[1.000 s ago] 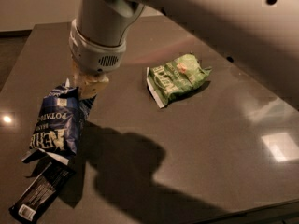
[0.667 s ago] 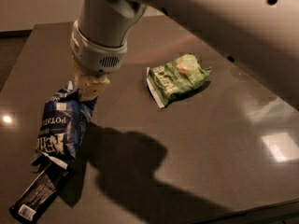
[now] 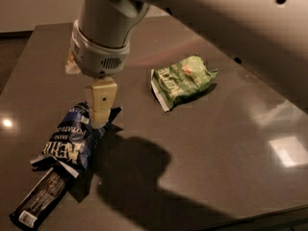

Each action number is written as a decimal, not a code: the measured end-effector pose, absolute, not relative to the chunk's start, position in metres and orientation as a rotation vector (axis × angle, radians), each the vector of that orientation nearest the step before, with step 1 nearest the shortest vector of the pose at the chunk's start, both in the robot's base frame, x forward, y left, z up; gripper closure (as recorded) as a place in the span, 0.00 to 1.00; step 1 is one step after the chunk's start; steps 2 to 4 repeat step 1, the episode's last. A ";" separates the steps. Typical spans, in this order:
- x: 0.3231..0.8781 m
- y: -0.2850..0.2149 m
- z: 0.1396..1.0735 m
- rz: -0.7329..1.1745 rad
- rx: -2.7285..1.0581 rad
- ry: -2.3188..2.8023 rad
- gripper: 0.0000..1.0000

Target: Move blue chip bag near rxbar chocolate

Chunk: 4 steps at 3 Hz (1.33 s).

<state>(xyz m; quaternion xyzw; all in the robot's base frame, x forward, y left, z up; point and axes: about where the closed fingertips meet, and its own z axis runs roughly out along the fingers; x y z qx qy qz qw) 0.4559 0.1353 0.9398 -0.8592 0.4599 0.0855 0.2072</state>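
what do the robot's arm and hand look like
The arm is thick, smooth and off-white, with a small dark hole on its side. Its wrist is a light-grey round collar with a slotted grille. The hand is cream and blocky with one dark dot, at the top edge of the blue chip bag.

arm (image 3: 216,18): white, smooth, dark hole | wrist (image 3: 98,57): grey collar, slotted grille | hand (image 3: 100,121): cream block, dark dot, under wrist
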 end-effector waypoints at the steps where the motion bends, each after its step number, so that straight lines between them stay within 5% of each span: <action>1: 0.456 0.135 0.940 0.238 -2.393 1.280 0.00; 4: 0.456 0.135 0.940 0.238 -2.393 1.280 0.00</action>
